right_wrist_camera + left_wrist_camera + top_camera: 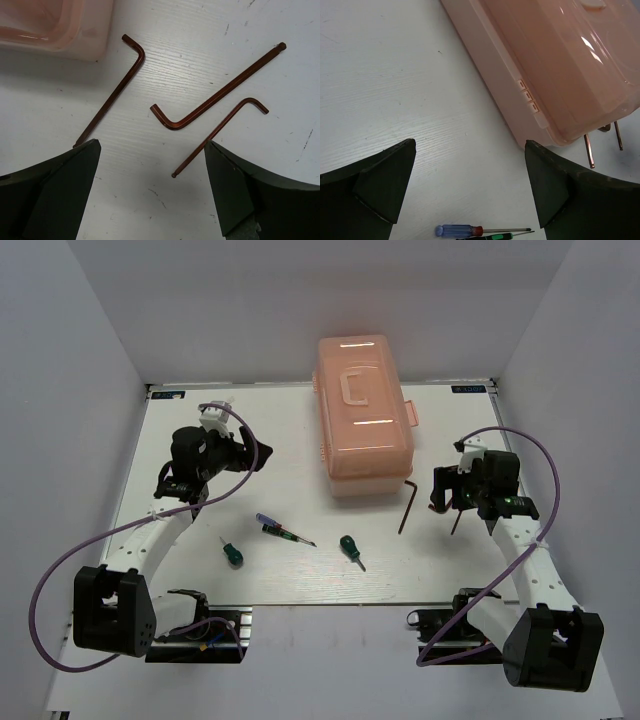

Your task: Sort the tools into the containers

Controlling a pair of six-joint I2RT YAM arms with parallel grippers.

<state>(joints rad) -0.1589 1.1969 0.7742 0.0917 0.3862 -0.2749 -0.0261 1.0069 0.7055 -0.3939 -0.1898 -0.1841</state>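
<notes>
White wood-grain table (pixel 290 430); plain white walls (pixel 90 340) enclosing three sides.

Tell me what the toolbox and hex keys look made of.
The toolbox is likely plastic: peach-pink, translucent and glossy, with light glinting on top. The hex keys are probably metal: thin, sharply bent rods, dark with a coppery sheen.
</notes>
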